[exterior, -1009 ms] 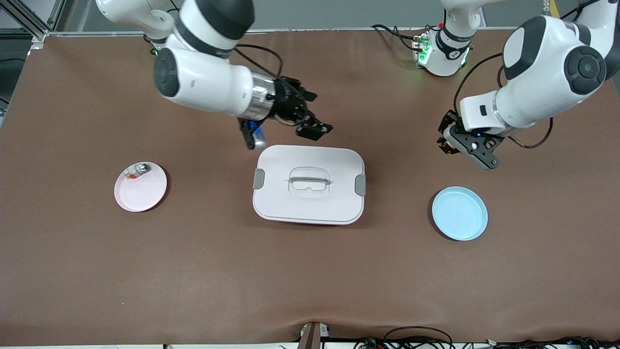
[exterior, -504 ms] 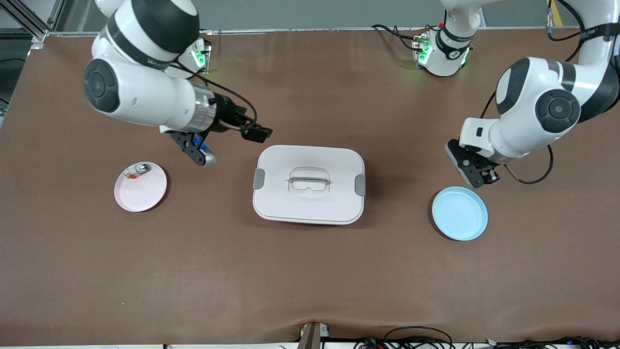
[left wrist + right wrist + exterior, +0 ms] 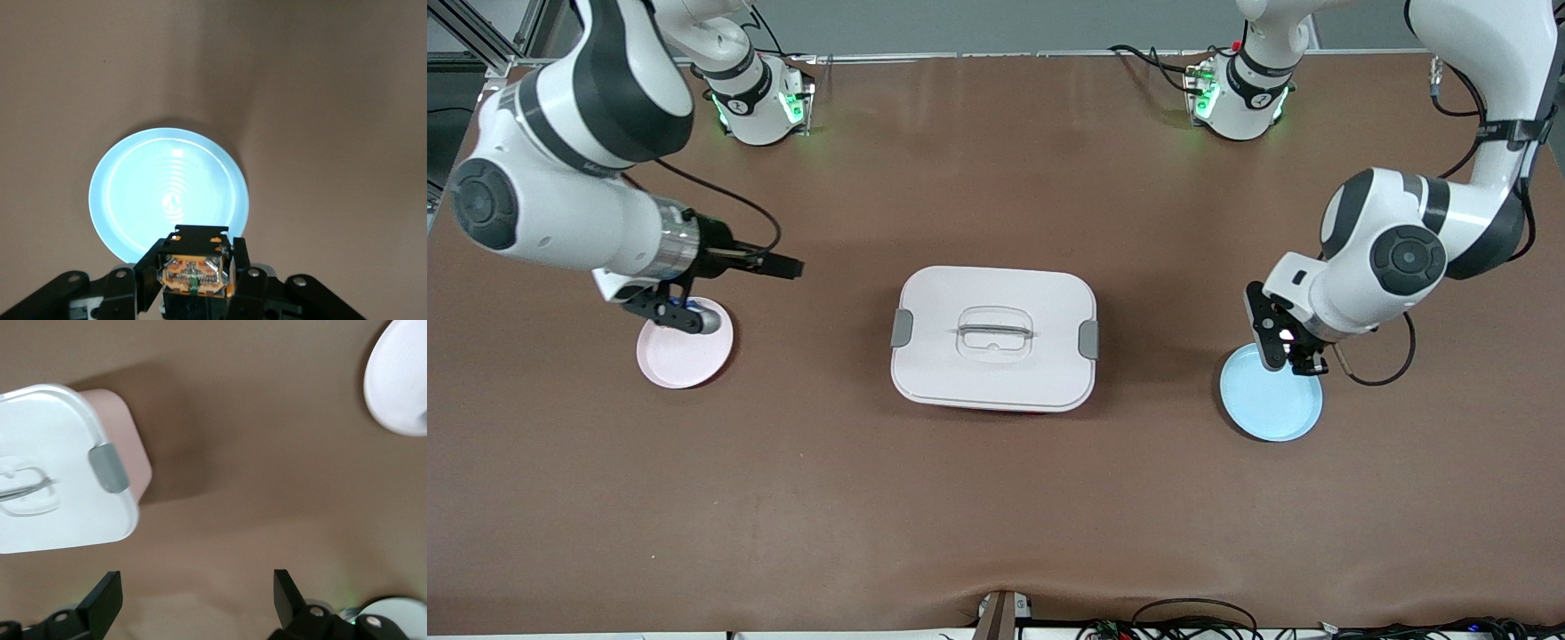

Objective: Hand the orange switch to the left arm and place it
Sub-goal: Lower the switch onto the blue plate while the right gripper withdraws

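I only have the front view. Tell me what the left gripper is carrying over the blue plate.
Observer: The left gripper is shut on the orange switch, which shows orange markings to the left wrist camera above the blue plate.
Operator: Now report on the right gripper's fingers.
Observer: The right gripper is open wide, with nothing between its fingers, only bare table beside the box.
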`<state>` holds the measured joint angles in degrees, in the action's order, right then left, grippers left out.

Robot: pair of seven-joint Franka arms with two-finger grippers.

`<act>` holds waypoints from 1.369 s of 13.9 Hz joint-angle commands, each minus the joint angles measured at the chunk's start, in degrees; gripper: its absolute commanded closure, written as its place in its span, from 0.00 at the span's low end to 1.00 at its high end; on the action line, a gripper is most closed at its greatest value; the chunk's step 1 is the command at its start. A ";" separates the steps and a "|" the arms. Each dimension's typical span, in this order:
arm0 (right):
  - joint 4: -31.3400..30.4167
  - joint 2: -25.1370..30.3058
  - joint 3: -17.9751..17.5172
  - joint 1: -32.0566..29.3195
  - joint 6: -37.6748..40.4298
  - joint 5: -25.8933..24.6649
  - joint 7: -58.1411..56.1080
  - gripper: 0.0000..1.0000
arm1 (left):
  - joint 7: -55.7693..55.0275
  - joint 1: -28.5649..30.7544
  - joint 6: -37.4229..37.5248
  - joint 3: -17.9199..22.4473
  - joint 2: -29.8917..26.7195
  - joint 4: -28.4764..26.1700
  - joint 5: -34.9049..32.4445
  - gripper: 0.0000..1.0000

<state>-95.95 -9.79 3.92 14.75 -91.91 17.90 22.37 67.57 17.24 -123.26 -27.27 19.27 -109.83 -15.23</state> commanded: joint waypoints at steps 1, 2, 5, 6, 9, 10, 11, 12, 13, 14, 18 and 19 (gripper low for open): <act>-2.84 1.80 -1.11 -6.55 -0.73 -1.72 -10.47 0.00 | 8.87 3.84 -5.04 -0.59 3.57 -0.21 -1.03 1.00; -4.32 1.97 -1.11 -8.23 -0.99 -2.25 -13.29 0.00 | 10.46 4.55 -6.28 -0.59 4.71 -0.21 -1.12 1.00; -9.93 5.29 -1.11 -9.39 -6.94 -9.43 -17.01 0.00 | 10.83 4.73 -9.88 -0.50 6.30 -1.79 -1.03 1.00; -13.27 7.84 -1.11 -9.39 -9.67 -11.37 -17.36 0.00 | 10.83 4.99 -10.94 -0.50 6.74 -2.23 -1.03 1.00; -22.86 15.84 -1.11 -9.39 -16.80 -14.72 -20.08 0.00 | 10.83 4.99 -13.05 -0.50 8.41 -2.76 -1.47 1.00; -23.75 17.25 -1.11 -9.47 -16.90 -14.99 -20.17 0.00 | 10.83 5.08 -14.02 -0.50 8.42 -3.80 -2.08 1.00; -24.28 18.74 -1.11 -10.34 -16.55 -15.00 -20.17 0.00 | 10.83 5.43 -14.55 -0.41 8.42 -4.16 -3.30 1.00; -24.46 20.06 -1.11 -10.70 -16.29 -15.00 -20.17 0.00 | 10.83 6.13 -14.90 -0.41 8.94 -4.17 -4.88 1.00; -24.46 21.21 -1.11 -10.88 -15.16 -15.08 -20.17 0.00 | 10.74 6.57 -16.21 -0.41 9.55 -4.25 -6.55 1.00; -24.38 22.35 -1.02 -10.88 -14.01 -15.17 -20.17 0.00 | 10.74 6.75 -17.53 -0.41 9.73 -4.34 -7.26 1.00; -21.93 24.21 -1.11 -10.97 -10.41 -16.75 -20.17 0.00 | 10.39 7.10 -20.26 -0.41 11.31 -4.52 -7.36 1.00; -20.78 24.03 -1.11 -11.23 -9.27 -16.75 -20.17 0.00 | 10.39 7.10 -21.22 -0.41 11.84 -4.52 -7.45 1.00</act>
<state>-118.10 13.63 3.50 4.87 -103.17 2.11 2.88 77.91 23.66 -142.13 -27.26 30.41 -113.97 -21.34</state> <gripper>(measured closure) 0.000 0.564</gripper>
